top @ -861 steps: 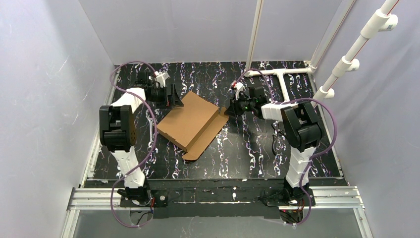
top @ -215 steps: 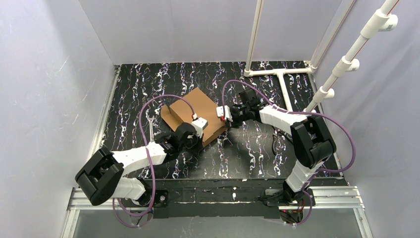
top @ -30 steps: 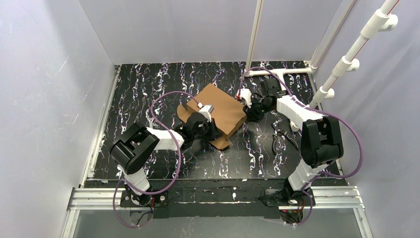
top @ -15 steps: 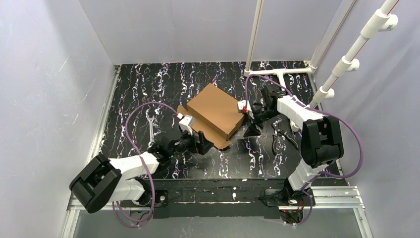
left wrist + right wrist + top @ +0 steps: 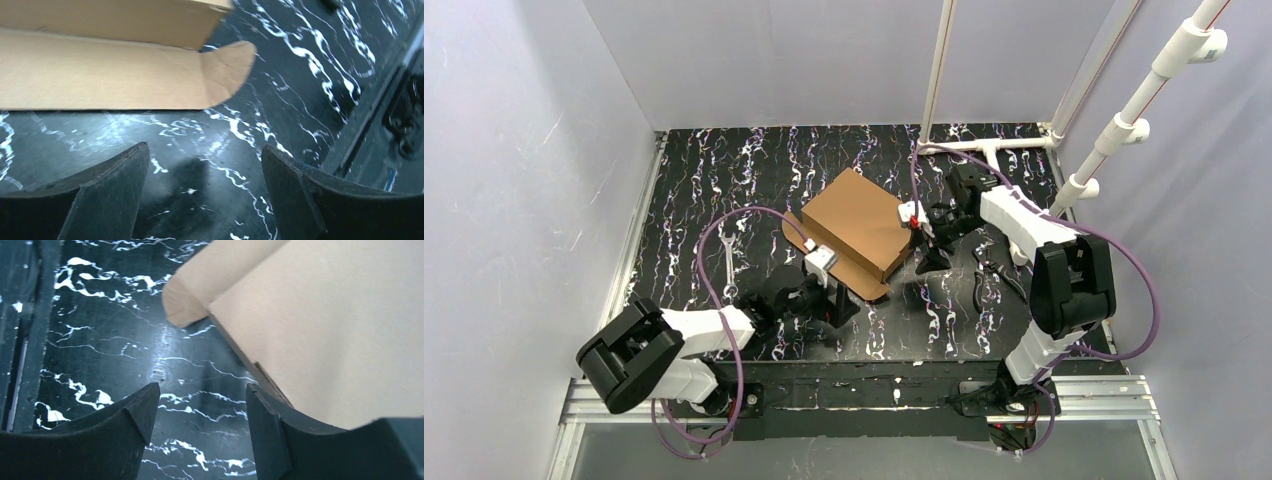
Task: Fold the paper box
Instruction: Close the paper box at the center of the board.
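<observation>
while the paper box (image 5: 859,222) rests nearby, left hand (image 5: 204,149) open, right hand (image 5: 201,387) open, both empty

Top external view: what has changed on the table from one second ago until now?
The left gripper drew back from the paper box toward its base, its jaws now open and empty. The right gripper opened its jaws too, just beside the box's right edge. The box kept its place, closed, one flap lying flat in front.

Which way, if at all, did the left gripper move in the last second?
Yes: left gripper pulled back off the brown cardboard box, toward the black table's near edge.
</observation>
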Action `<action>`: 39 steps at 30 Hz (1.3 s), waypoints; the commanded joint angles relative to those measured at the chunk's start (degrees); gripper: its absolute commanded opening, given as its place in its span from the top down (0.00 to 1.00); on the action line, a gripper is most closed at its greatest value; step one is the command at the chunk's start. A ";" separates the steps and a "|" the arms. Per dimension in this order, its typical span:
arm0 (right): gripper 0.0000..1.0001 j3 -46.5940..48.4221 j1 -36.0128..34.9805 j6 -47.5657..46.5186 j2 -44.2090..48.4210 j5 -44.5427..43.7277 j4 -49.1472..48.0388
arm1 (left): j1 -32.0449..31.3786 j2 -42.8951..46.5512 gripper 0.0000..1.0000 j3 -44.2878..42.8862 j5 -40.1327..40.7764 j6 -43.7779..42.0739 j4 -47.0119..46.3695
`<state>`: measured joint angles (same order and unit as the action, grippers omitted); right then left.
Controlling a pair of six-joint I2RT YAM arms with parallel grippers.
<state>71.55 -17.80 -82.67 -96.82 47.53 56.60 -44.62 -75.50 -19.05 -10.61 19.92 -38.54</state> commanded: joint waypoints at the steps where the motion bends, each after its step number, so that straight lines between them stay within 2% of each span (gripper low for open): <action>1: 0.28 4.88 -0.04 4.70 0.47 -2.90 -1.73 | -5.01 3.42 0.19 1.95 2.57 -13.80 -4.48; 4: 0.28 6.27 -0.13 5.91 -0.35 -2.54 -1.99 | -7.31 2.25 0.18 4.33 1.87 -19.15 -11.34; 6: 0.28 6.59 -0.33 7.96 -0.33 -2.23 -3.92 | -8.95 0.20 0.19 3.58 2.79 -21.73 -12.60; 12: 0.28 4.40 -3.33 19.57 -0.23 -7.50 -14.70 | -13.42 -5.49 0.20 0.46 10.68 -23.62 -15.31; 17: 0.29 2.10 -4.21 26.97 1.32 -9.04 -20.87 | -16.21 -10.93 0.28 -2.99 18.61 -23.46 -16.67; 24: 0.29 -1.89 -4.36 28.52 3.58 -6.50 -23.73 | -17.56 -16.64 0.37 -7.66 26.60 -23.21 -16.95; 26: 0.29 -2.02 -4.42 28.72 3.73 -6.42 -23.85 | -17.68 -18.33 0.41 -8.73 27.77 -22.78 -17.52; 32: 0.29 -2.29 -4.43 29.61 3.82 -7.27 -24.51 | -18.37 -21.74 0.43 -10.96 29.23 -22.09 -18.85; 35: 0.29 -2.31 -4.39 29.85 3.83 -7.19 -24.69 | -18.64 -23.08 0.48 -11.93 30.02 -21.54 -19.15; 37: 0.29 -2.38 -4.43 30.09 3.66 -7.25 -24.83 | -18.77 -23.45 0.56 -12.10 30.80 -20.87 -19.33; 38: 0.29 -2.46 -4.43 30.11 3.50 -7.27 -24.86 | -18.79 -23.48 0.65 -11.99 31.03 -20.39 -19.37; 39: 0.29 -2.47 -4.41 30.27 3.20 -7.37 -24.82 | -18.79 -23.00 0.84 -11.08 31.93 -18.26 -19.38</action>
<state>69.52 -22.20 -53.43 -95.66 39.20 32.80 -63.09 -99.15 -29.87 17.80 -1.13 -56.03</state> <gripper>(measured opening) 0.709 0.353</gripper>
